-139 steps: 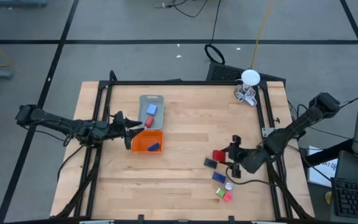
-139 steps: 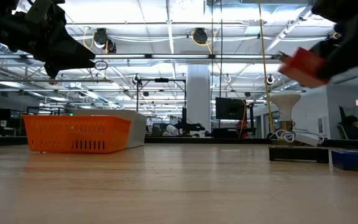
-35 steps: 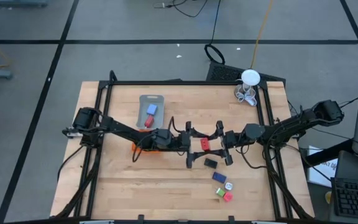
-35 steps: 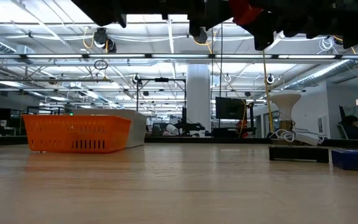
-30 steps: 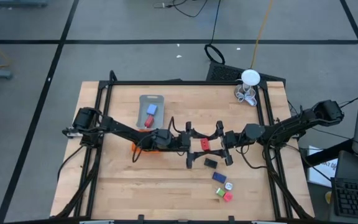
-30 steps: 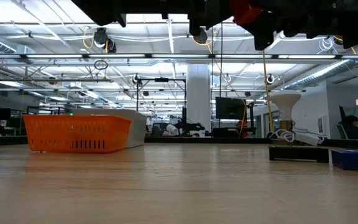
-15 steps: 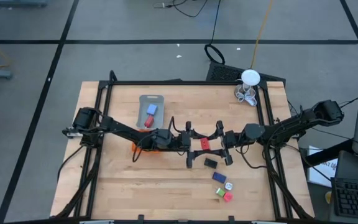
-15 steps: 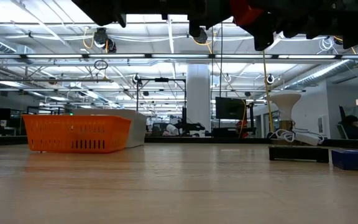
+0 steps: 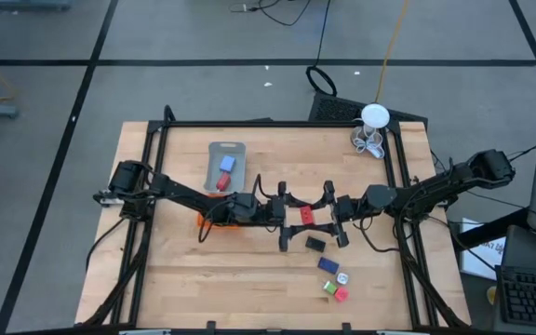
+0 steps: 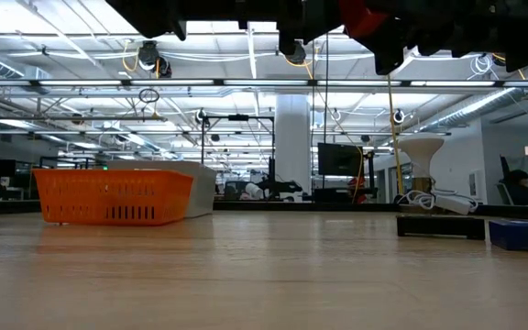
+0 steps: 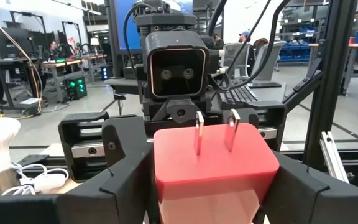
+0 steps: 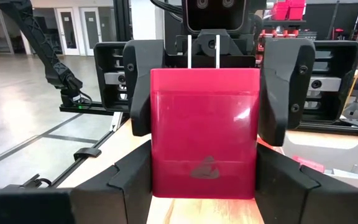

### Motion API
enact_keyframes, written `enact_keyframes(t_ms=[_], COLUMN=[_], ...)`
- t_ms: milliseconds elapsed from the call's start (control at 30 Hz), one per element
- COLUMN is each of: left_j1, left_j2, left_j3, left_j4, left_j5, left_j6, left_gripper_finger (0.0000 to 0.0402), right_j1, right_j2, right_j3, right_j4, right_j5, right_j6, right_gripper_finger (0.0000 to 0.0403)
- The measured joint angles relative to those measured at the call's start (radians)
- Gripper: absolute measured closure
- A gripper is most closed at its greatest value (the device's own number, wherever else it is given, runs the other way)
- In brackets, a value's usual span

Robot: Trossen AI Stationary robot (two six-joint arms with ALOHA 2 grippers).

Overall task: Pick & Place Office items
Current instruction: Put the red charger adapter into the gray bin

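Note:
A red block (image 9: pixel 303 213) with two metal prongs standing up from its top hangs above the middle of the table. My left gripper (image 9: pixel 296 215) reaches it from the table's left and my right gripper (image 9: pixel 313 215) from the right. Only the right one is shut on it, the two facing each other. In the low view the block (image 10: pixel 363 20) shows at the top, between the dark grippers. A black piece (image 9: pixel 315 245), a blue one (image 9: pixel 328 264), a white one (image 9: pixel 342 277), a green one (image 9: pixel 328 288) and a pink one (image 9: pixel 341 294) lie flat on the table at the near right. My left gripper has the red block's far and near sides (image 11: pixel 161 180) between its two open fingers (image 11: pixel 126 183), at the end toward the table's left. The fingers come in level from the left. The block is lifted clear of the table, prongs up. My right gripper pinches the same two sides (image 12: pixel 159 168) between its fingers (image 12: pixel 129 183), at the block's other end. It comes in about level from the table's right. The left gripper's fingers (image 12: pixel 140 87) flank the block farther along it.
A grey tray (image 9: pixel 238 149) at the far left holds a blue piece (image 9: pixel 227 164) and a red one (image 9: pixel 221 182). An orange tray (image 10: pixel 113 197) stands just nearer, partly under the left arm. A white round thing with wire loops (image 9: pixel 372 126) sits at the far right corner.

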Motion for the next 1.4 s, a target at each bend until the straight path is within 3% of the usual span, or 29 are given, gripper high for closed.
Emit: enact_keyframes(t_ms=[267, 600, 933, 1400], left_j1=[0.000, 0.000, -0.001, -0.001], left_j2=[0.000, -0.001, -0.002, -0.002], left_j3=[0.000, 0.000, -0.001, -0.001], left_j4=[0.000, 0.000, 0.000, -0.001], left_j5=[-0.003, 0.001, -0.009, -0.031], left_j6=[-0.001, -0.014, -0.006, -0.010], left_gripper_finger=[0.0175, 0.0136, 0.0183, 0.0182], right_j1=[0.000, 0.000, 0.000, 0.000], right_j2=[0.000, 0.000, 0.000, 0.000], right_j3=[0.000, 0.000, 0.000, 0.000], right_j4=[0.000, -0.007, -0.008, -0.014], right_j5=[0.003, 0.000, 0.006, 0.004], right_j6=[0.000, 0.000, 0.000, 0.000], right_gripper_finger=[0.0190, 0.0190, 0.0190, 0.0190])
